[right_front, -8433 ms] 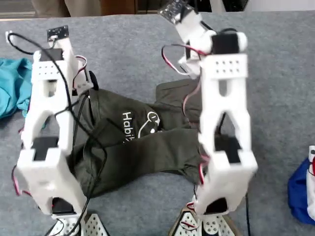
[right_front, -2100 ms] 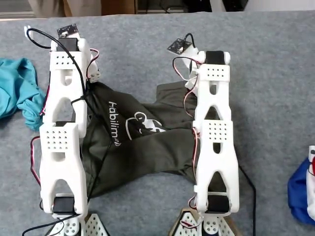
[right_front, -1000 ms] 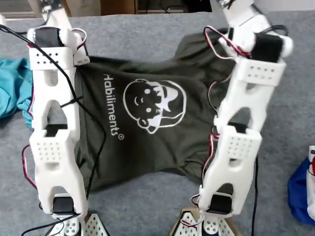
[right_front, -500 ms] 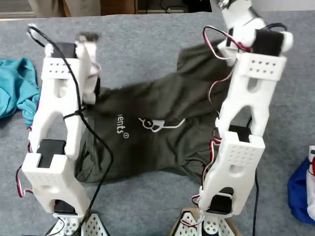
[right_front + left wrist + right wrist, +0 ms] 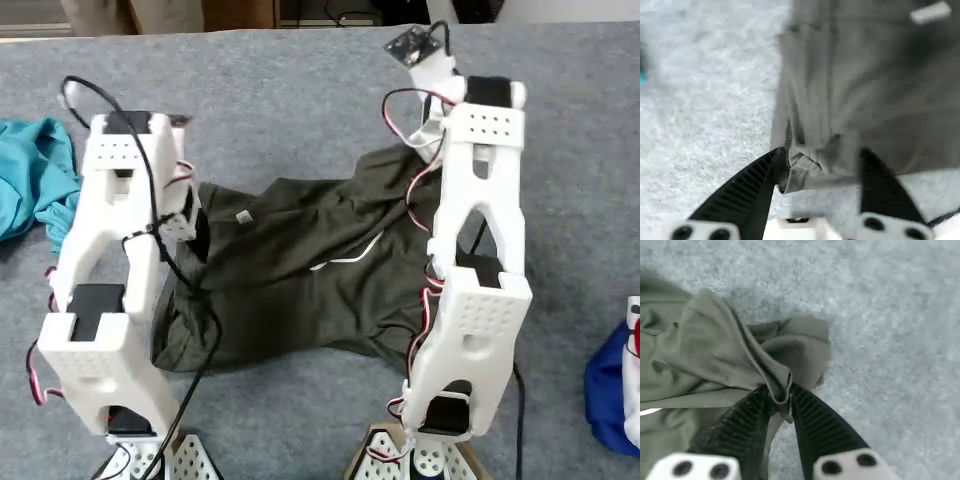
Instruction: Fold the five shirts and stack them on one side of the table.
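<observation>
Where the shirt lay: the dark green shirt [image 5: 300, 270] sat rumpled on the desk [image 5: 280, 90] between my two arms. Its long axis ran side to side, slanting toward the far side at the right arm's end.
Right pincer [image 5: 782, 392]: clenched on a bunched fold at the shirt's far right corner, low over the desk.
Left pincer [image 5: 822, 155]: released, jaws wide apart and above the shirt's left edge. One jaw was over a puckered bit of hem; the other stood over flat cloth.
Relation I steered by: the left edge lay under one left jaw, so I judged that arm needed to shift over an edge, lower and close before any spreading pull.
Room: I had bare desk beyond the shirt on the far side. A teal shirt [image 5: 30, 190] lay near the left arm at the desk's left edge, and a blue shirt [image 5: 605, 390] lay well apart at the right edge.
Risk: I judged that pulling with the right corner alone would drag the heap, not flatten it.
</observation>
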Tool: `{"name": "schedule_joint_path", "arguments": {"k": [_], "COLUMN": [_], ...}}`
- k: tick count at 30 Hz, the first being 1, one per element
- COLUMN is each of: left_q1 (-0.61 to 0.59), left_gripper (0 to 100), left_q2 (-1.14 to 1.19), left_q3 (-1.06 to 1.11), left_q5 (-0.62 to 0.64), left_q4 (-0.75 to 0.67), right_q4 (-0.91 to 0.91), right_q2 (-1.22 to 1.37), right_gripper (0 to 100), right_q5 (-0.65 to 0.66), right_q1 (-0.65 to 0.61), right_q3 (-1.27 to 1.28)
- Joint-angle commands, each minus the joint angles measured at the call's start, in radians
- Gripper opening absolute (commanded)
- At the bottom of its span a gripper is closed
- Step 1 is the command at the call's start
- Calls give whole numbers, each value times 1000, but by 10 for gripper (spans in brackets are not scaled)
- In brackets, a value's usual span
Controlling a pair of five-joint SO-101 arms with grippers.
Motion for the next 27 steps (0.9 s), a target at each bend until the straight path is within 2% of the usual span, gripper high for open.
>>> {"name": "schedule_joint_path", "arguments": {"k": [1, 4, 9, 15, 23, 27], "left_q1": [-48, -52, -26, 77, 78, 78], "left_gripper": [298, 296, 296, 286, 114, 129], "left_q2": [-58, -24, 120, 271, 384, 401], "left_q3": [-120, -184, -215, -296, -437, -440], "left_q5": [52, 81, 233, 262, 256, 155], "left_q4": [-15, -94, -281, -192, -180, -173], "right_q4": [-72, -106, -163, -201, -192, -192], "right_q2": [-64, -64, -64, -10, 51, 51], "right_gripper": [5, 5, 5, 5, 5, 5], "right_q5": [26, 57, 57, 57, 51, 51], "right_q1": [-5, -5, -4, -4, 1, 8], "right_q3": [71, 116, 137, 130, 50, 50]}}
